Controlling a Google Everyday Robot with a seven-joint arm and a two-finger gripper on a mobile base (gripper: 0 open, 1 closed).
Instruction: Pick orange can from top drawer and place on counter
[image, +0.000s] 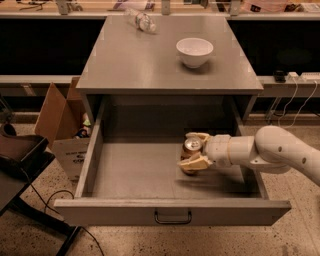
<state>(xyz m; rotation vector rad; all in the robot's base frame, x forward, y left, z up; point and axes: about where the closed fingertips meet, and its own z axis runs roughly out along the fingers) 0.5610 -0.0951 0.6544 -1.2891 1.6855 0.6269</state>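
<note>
Reaching level into top drawer (131, 172), claw (185, 148) pinching orange can (192, 144) on its floor

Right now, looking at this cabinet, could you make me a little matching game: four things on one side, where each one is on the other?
Things:
1. orange can
2. white bowl
3. clear bottle
4. pincer

Places:
a. lying at the far edge of the counter
b. reaching in from the right, at the orange can
c. standing on the floor of the top drawer
d. upright on the counter's right half

Pairs: 1-c, 2-d, 3-a, 4-b.
</note>
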